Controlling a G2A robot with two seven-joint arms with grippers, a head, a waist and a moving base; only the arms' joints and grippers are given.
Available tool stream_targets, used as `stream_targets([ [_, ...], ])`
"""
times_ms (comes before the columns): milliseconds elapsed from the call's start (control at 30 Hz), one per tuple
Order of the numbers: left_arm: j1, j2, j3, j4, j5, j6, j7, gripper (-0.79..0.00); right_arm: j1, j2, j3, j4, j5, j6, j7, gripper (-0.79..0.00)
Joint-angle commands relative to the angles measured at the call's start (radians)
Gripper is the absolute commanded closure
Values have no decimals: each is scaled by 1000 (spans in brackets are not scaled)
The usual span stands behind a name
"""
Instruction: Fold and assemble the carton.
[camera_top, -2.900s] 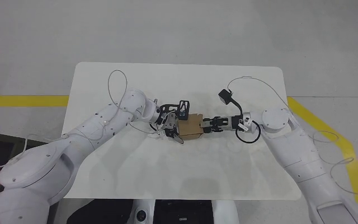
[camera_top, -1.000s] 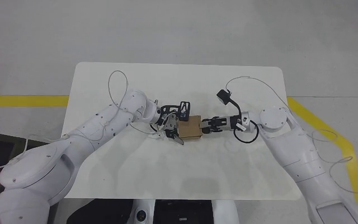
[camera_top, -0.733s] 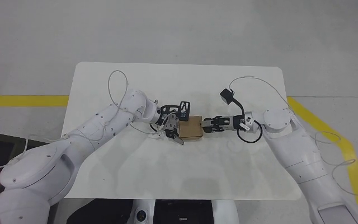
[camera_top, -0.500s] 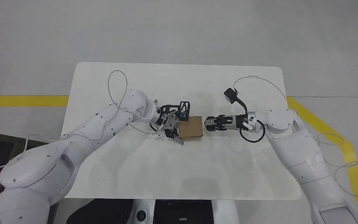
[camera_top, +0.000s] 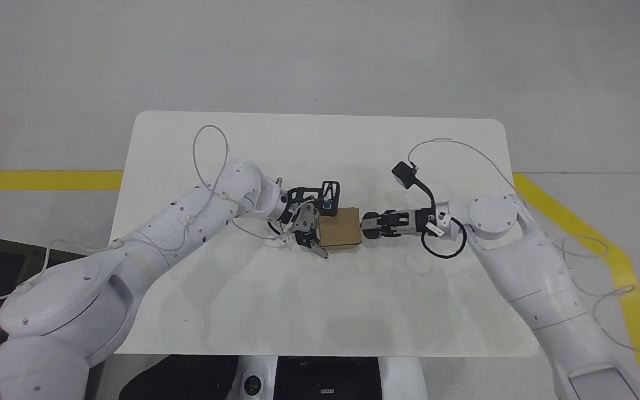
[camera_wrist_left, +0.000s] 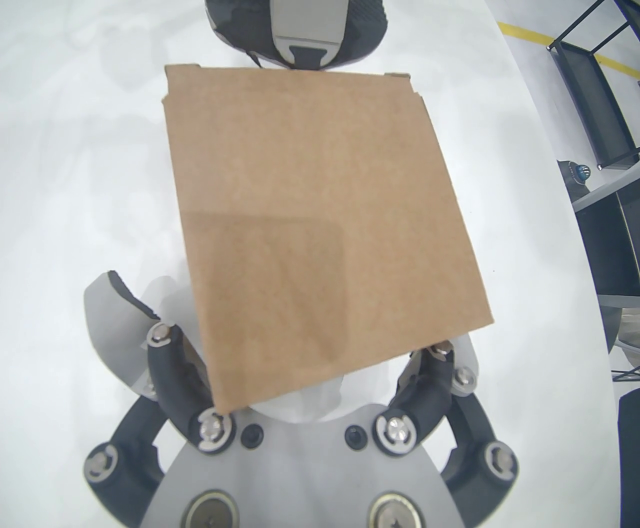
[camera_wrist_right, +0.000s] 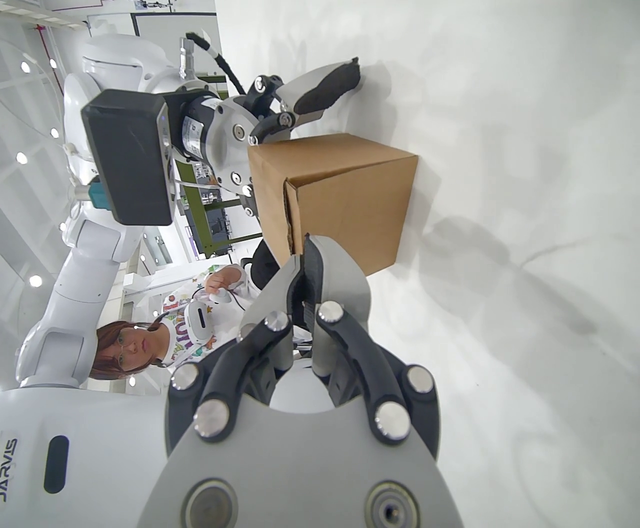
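Observation:
A small brown carton (camera_top: 341, 228) stands closed on the white table (camera_top: 200, 150) near its middle. My left gripper (camera_top: 312, 216) is open, one finger on each side of the carton's left end. In the left wrist view the carton's top (camera_wrist_left: 320, 240) lies between the spread fingers (camera_wrist_left: 117, 295). My right gripper (camera_top: 370, 224) is shut and empty, its tip against the carton's right end. In the right wrist view the closed fingertips (camera_wrist_right: 306, 250) touch the end flap's edge on the carton (camera_wrist_right: 350, 200). The right gripper's tip (camera_wrist_left: 295, 30) shows beyond the carton's far edge.
Open table surface lies all around the carton. A yellow floor line (camera_top: 60, 180) runs past the table's sides. A dark metal rack (camera_wrist_left: 600, 100) stands off the table's edge in the left wrist view.
Half a second ago my right gripper had drawn back to the right, clear of the carton; now it is against the carton's right end again. The left arm and carton have stayed put.

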Motion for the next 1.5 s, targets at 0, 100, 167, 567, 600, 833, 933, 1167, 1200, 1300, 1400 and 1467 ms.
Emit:
stream_targets([
  [0, 0, 0, 0, 1, -2, 0, 0, -785, 5, -2, -7, 4, 0, -1, -2, 0],
  [100, 0, -1, 0, 0, -2, 0, 1, -785, 14, -7, -18, 12, 4, -4, -1, 0],
  [167, -1, -2, 0, 0, -3, 0, 0, -785, 20, -9, -24, 15, 7, -6, -1, 0],
  [567, 0, -1, 0, 11, -1, 0, 4, -785, 28, -10, -21, 29, 10, -9, -4, 0],
  [600, -1, 1, 0, 17, 1, 0, 5, -785, 27, -9, -14, 31, 9, -9, -5, 0],
  [833, -9, 43, 0, 22, 18, 0, 76, -785, 5, 9, 46, 40, 4, -37, -11, 0],
  [933, -10, 72, 0, 9, 27, 0, 120, -785, -5, 16, 73, 38, 9, -53, -10, -31],
  [1167, -28, 154, -32, 2, 38, 0, 276, -785, -21, 27, 119, 21, 13, -145, -16, -55],
  [1200, -28, 165, -45, -1, 43, 0, 302, -785, -23, 28, 124, 21, 17, -170, -19, -58],
  [1300, -20, 194, -92, -12, 55, 1, 380, -785, -24, 29, 138, 36, 33, -248, -24, -58],
  [1400, -3, 217, -135, -28, 77, 28, 419, -785, -17, 30, 147, 68, 37, -319, -30, -65],
  [1467, 8, 229, -160, -43, 85, 41, 428, -785, -9, 29, 150, 85, 37, -359, -36, -114],
])
